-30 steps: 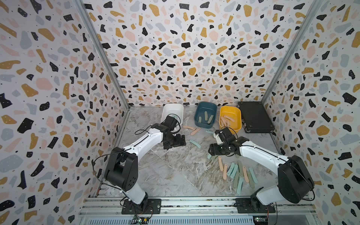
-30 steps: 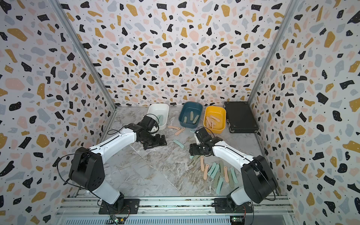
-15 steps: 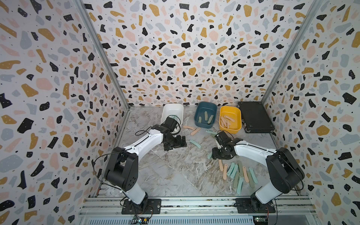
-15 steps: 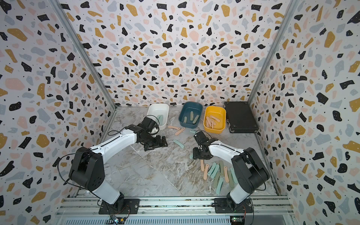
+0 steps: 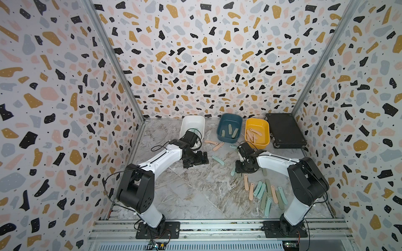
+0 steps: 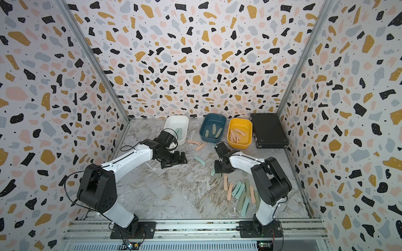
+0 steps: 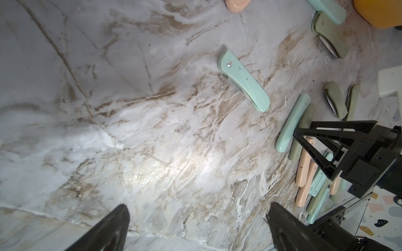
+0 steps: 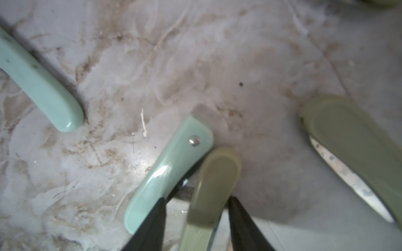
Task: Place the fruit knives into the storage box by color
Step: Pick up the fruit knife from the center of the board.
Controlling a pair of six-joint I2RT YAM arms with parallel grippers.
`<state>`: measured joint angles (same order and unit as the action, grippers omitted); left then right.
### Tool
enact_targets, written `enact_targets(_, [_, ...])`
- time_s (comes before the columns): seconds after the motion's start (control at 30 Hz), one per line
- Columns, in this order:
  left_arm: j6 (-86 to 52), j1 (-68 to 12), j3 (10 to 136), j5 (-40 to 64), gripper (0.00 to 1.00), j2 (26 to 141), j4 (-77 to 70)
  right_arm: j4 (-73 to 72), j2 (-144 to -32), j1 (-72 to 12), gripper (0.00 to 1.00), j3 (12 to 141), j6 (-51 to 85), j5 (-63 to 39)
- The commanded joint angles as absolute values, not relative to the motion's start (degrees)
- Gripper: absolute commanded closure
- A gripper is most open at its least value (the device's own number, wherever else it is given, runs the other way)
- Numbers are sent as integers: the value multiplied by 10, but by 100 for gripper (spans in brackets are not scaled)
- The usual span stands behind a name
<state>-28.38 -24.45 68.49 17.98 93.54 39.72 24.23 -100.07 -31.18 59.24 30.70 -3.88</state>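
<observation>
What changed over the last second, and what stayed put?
The right gripper narrowed its jaws around a sage green knife as its arm folded inward; a firm grip is not yet clear. The left gripper stayed open over the table; nothing else moved except the mint knife beside the sage one, which shifted slightly.

Nothing readable here, honestly. I can't make out any lettering, logo or number on the knives [image 5: 246, 182], the tubs [image 5: 224, 121] or the black case [image 5: 285, 130]. The little circuit board [image 5: 155, 246] at the front rail is way too small to tell if it has any print.
</observation>
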Motion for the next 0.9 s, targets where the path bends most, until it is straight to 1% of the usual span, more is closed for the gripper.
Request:
enact_targets(0.0, [-284,-244,684,180,0,921,397,249,-1008,-310,61,610,291,-49])
enact_targets(0.13, [-284,-244,688,180,0,925,397,258,-1013,-310,66,616,277,-43])
enact_targets(0.3, [-282,-244,688,180,0,930,397,276,-1008,-320,66,595,268,-17])
enact_targets(0.47, [-284,-244,687,183,1,932,393,292,-1044,-333,66,602,269,20])
enact_targets(0.6, [-282,-244,689,180,1,933,399,300,-1061,-333,77,618,270,34])
enact_targets(0.87, [-282,-243,701,176,1,937,411,337,-1026,-332,83,668,262,56])
